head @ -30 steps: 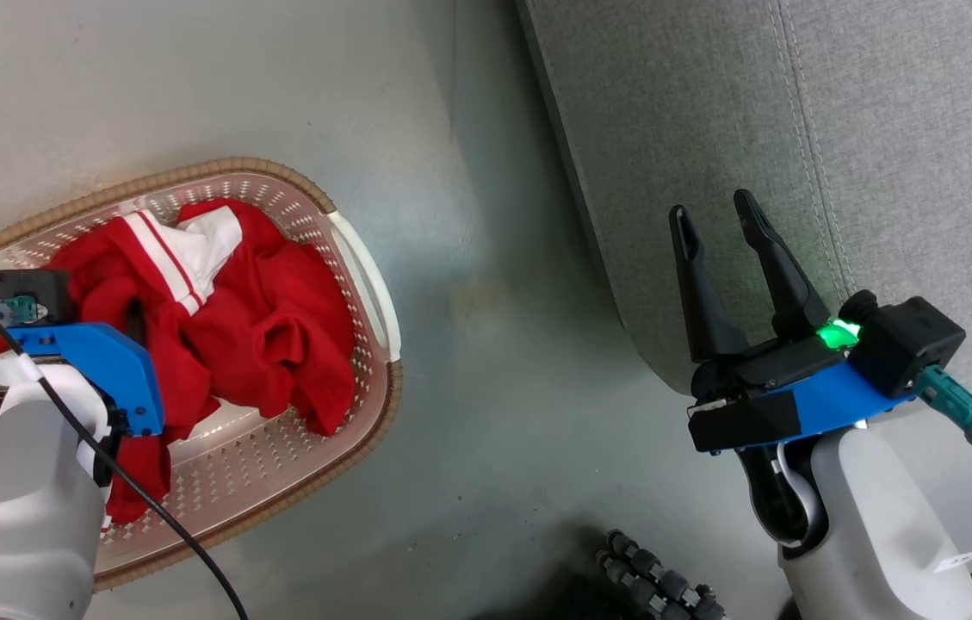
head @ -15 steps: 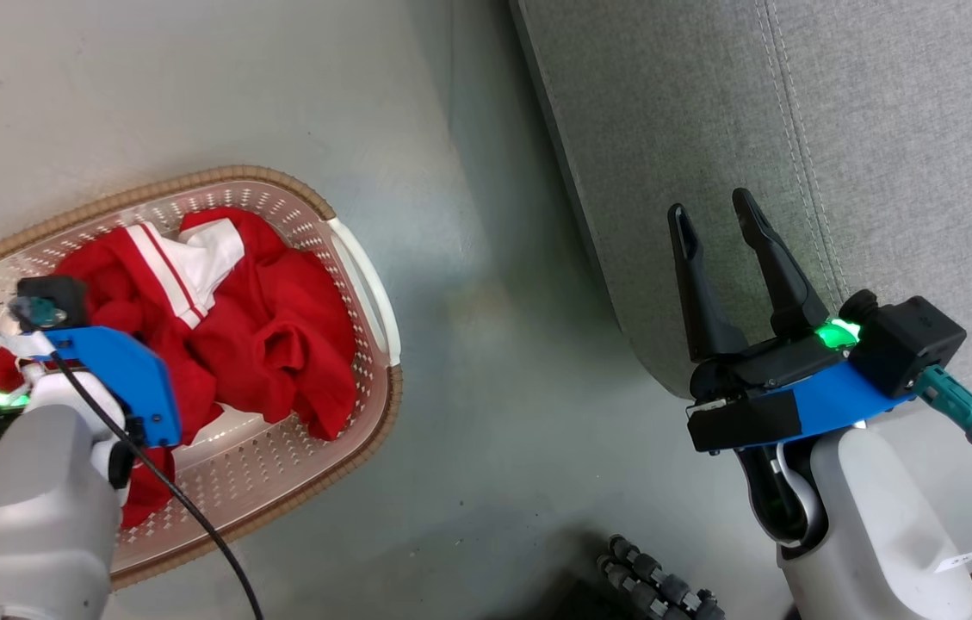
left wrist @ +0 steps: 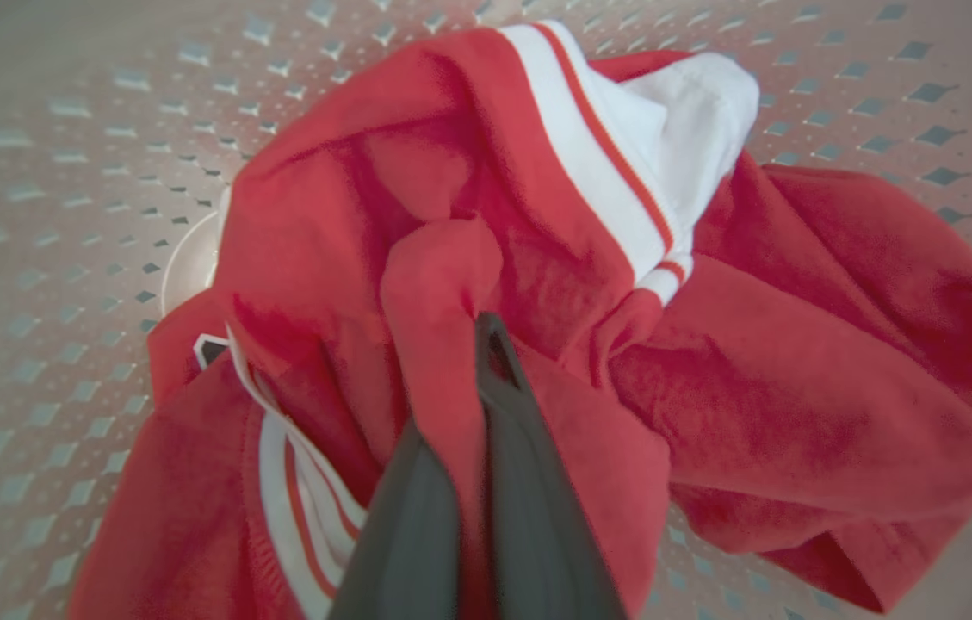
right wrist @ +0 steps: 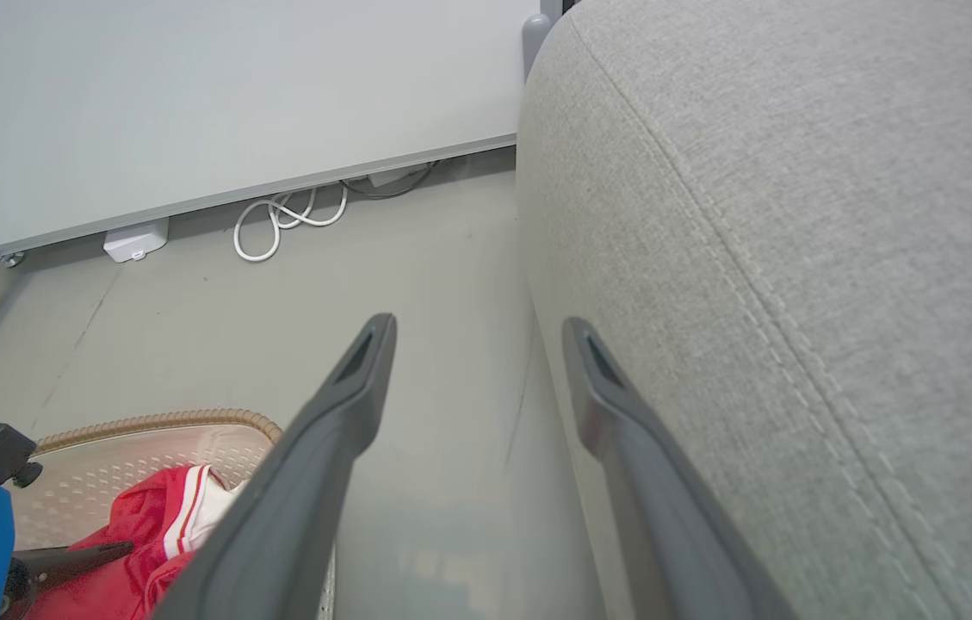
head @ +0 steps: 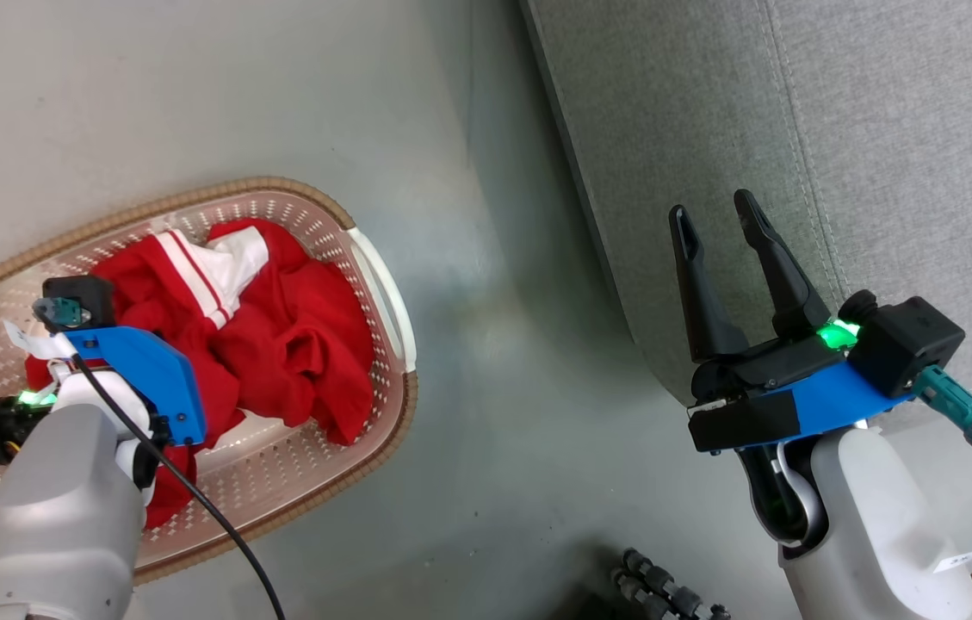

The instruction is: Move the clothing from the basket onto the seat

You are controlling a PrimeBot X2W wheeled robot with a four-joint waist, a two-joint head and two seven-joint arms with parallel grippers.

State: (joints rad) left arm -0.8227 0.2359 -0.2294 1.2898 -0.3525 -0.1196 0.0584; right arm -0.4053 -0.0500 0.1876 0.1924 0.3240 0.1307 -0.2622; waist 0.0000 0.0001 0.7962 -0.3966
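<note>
1. My left gripper (left wrist: 464, 405) is pinched narrow on a fold of the clothing (left wrist: 795, 362). In the left wrist view the red fold rises between my two dark fingers from bottom centre and ends in a rounded knob just above the tips.
2. In that same view the white striped band slants from top centre down to right of centre, just to the right of the fingers. The plain red cloth spreads on toward the right edge.
3. In the head view the clothing is a crumpled heap inside the basket (head: 279, 465), in the left half of the frame. Its white-trimmed part is at the top of the heap, and a red tail runs to the lower left under my left wrist.
4. The basket's long axis slants from its white handle near mid-frame down to the lower left edge. It stands on the floor (head: 494, 258), well apart from the seat (head: 882, 129).
5. My right gripper (head: 714, 211) is spread wide with nothing in it, fingers pointing up the frame. Its tips show against the seat's rounded edge at the right.
6. The seat's stitched seam runs from the top edge down toward that gripper.
</note>
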